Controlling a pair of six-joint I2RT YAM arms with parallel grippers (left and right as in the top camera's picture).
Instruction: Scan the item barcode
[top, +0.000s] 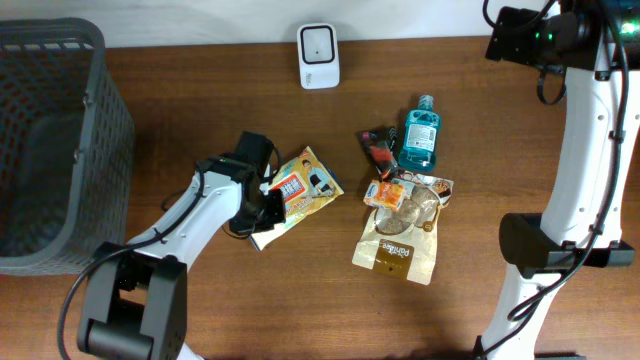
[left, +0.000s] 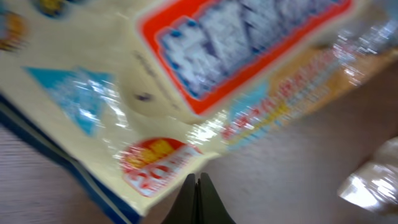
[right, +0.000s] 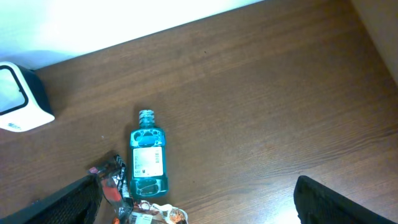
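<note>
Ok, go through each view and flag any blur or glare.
Left wrist: heavily blurred, snack packet print unreadable, glare streaks on its film. Overhead: sharp, evenly lit, soft shadows. Right wrist: sharp on the mouthwash bottle, top edge washed out white.

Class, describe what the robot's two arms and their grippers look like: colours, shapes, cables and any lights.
Both arms are white tubular links joined by black housings. The left arm has black cables running along it; the right arm shows a looped black cable and a small green light. The left gripper and right gripper have dark fingers.
</note>
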